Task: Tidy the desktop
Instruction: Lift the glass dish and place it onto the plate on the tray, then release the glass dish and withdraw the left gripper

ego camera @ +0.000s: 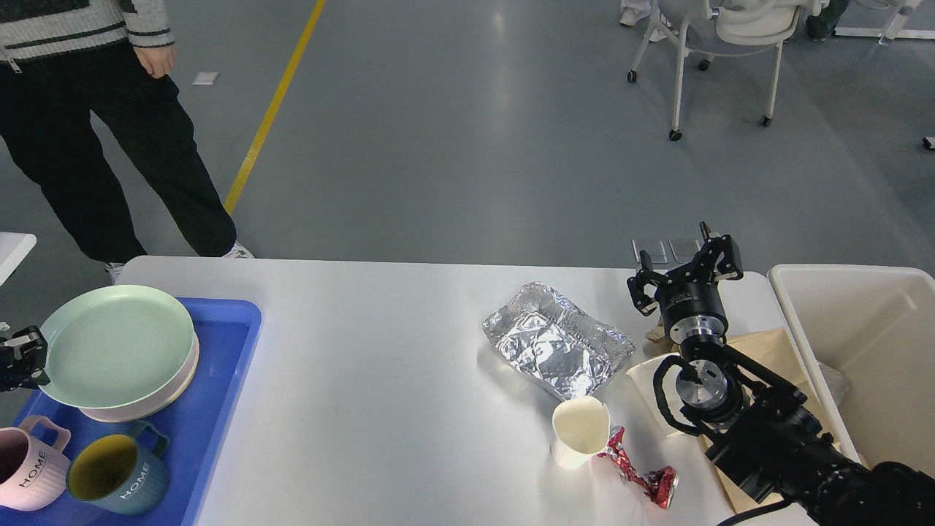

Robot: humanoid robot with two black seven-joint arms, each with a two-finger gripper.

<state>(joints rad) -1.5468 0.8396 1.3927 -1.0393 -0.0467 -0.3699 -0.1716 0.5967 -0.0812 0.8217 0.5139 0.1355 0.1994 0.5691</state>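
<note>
**A:** Which claw do you send next, and which way does the litter lie from it?

**B:** You have the right claw (685,274) at the right of the frame, fingers spread and holding nothing. The crumpled silver foil packet (556,349) lies just left of it and a little lower in the frame, its long axis slanting from upper left to lower right. The white paper cup (579,432) and the crushed red wrapper (643,478) sit further down, touching each other. The cream plastic bin (869,343) is just right of that arm.

**A:** And the left one?

**B:** Your left claw (18,358) is at the left edge, at the rim of the pale green plate (117,345) over the blue tray (226,365); I cannot tell if it pinches. It is well apart from the litter.

**A:** The surface itself?

**B:** The large white matte desktop (387,394) fills the lower middle of the frame, smooth, round-cornered.
</note>
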